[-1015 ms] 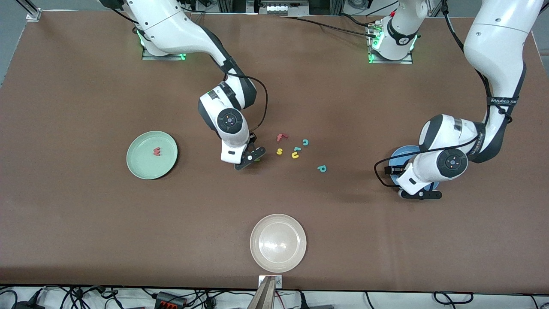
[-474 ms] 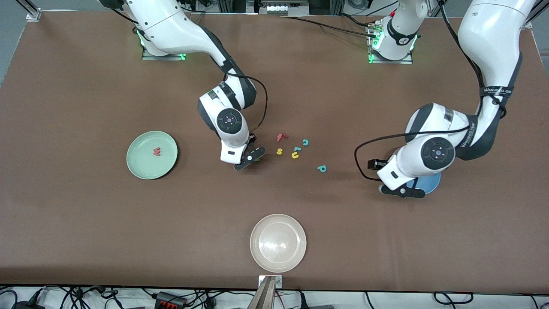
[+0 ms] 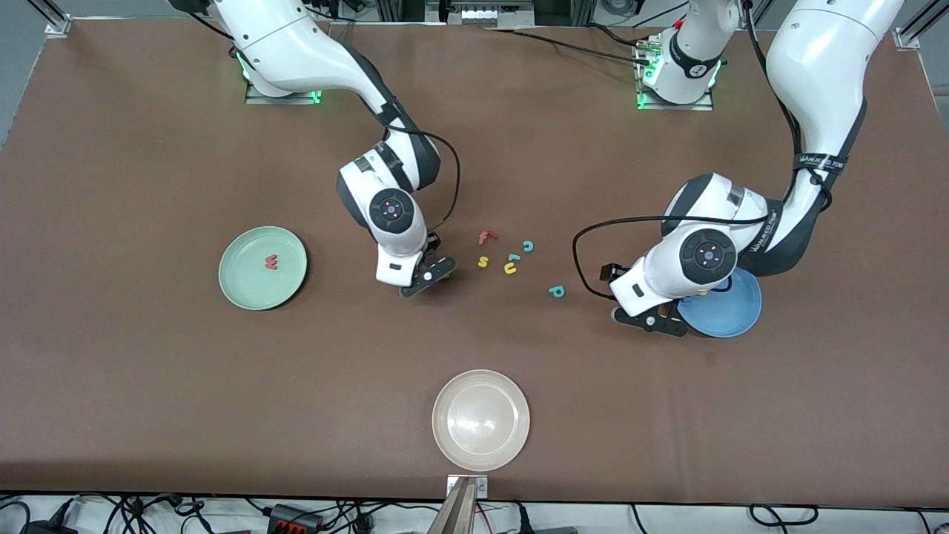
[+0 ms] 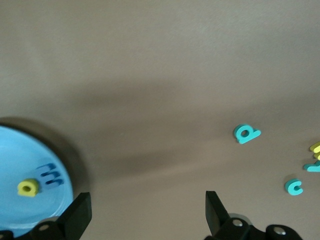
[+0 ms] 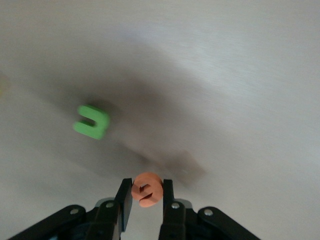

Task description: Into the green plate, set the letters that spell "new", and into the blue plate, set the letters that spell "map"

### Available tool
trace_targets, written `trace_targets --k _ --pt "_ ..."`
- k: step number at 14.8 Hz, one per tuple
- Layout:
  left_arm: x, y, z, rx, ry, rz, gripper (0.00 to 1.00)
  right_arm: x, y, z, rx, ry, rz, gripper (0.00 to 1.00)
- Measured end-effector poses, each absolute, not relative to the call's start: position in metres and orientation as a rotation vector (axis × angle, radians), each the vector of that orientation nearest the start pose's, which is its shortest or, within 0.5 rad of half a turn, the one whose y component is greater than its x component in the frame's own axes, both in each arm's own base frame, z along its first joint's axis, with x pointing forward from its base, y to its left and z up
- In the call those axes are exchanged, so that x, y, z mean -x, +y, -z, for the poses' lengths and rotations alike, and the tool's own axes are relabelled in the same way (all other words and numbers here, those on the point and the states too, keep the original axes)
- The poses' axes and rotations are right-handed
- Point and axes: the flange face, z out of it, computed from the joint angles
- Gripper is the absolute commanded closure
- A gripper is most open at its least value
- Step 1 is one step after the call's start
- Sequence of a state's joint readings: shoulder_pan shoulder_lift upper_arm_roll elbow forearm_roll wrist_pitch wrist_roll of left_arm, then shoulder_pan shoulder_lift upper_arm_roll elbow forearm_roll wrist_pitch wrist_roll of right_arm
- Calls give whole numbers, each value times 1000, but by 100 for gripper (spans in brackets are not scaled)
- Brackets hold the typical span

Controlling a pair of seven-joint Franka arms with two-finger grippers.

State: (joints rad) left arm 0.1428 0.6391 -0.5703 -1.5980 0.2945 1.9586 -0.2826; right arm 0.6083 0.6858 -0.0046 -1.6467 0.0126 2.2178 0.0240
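Note:
My right gripper (image 3: 424,280) is shut on the orange e (image 5: 146,190), just above the table. The green n (image 5: 92,122) lies flat on the table close by it. The pinkish-red w (image 3: 271,262) rests in the green plate (image 3: 252,291). My left gripper (image 3: 652,322) hangs open and empty over bare table between the teal p (image 3: 557,291) and the blue plate (image 3: 734,315). In the left wrist view the blue plate (image 4: 20,155) holds the blue m (image 4: 50,176) and yellow a (image 4: 27,187), and the p (image 4: 246,133) lies ahead of the gripper (image 4: 147,205).
Loose letters lie mid-table: a red f (image 3: 486,237), yellow s (image 3: 483,261), yellow u (image 3: 510,268), teal l (image 3: 514,257) and teal c (image 3: 528,245). An off-white translucent plate (image 3: 480,420) stands near the table's front edge.
The left arm swung off the blue plate toward the letters, uncovering the plate. The right gripper tightened on the e and shifted slightly toward the green plate.

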Motion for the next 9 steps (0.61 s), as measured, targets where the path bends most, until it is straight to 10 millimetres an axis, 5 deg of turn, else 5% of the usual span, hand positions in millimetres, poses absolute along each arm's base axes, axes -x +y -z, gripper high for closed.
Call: trace_targets --k 3,6,9 --pt "-641 -228 -275 3141 344 -308 0 -570 349 -244 3067 -812 -258 91" --pt "-637 -250 -259 3159 122 -323 0 -587 305 -279 3102 -706 -300 91" --pt "-637 -266 -250 3187 54 -284 0 -606 247 -282 3126 -573 -369 91"
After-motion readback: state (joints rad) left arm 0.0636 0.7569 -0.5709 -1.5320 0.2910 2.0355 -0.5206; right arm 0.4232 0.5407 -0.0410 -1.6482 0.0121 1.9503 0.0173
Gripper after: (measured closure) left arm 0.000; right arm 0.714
